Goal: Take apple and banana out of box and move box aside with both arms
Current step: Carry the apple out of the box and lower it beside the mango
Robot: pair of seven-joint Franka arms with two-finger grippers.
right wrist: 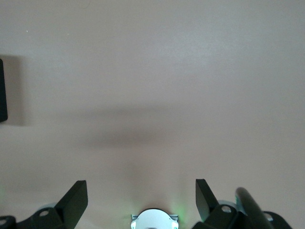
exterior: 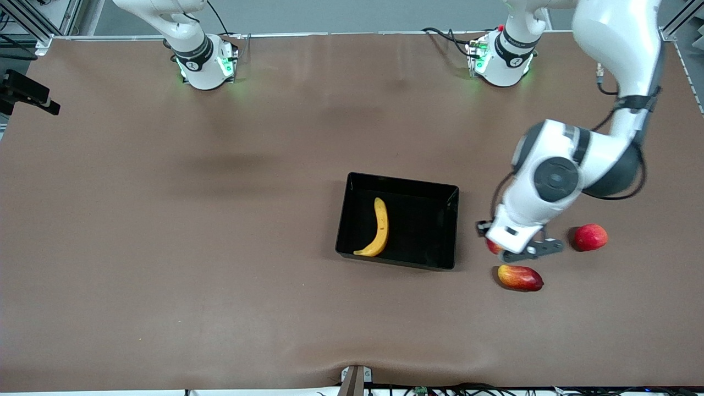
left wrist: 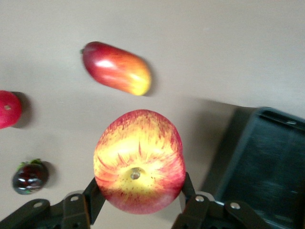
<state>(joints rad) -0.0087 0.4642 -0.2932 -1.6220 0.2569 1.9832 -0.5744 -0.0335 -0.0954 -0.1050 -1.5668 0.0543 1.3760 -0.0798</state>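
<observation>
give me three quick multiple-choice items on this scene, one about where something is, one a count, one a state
1. Where is the banana?
A. in the black box
B. on the table beside the mango
C. in the right gripper

2. How many fruits lie in the box?
A. one
B. two
C. three

3. What is the left gripper doing?
A. hanging open and empty
B. shut on the apple
C. shut on the mango

Answers:
1. A, the front view shows the banana lying on the box floor.
2. A, only the banana is inside; the mango and a red round fruit lie on the table.
3. B, the left wrist view shows its fingers pressed against both sides of the apple, beside the box; the right gripper waits open.
</observation>
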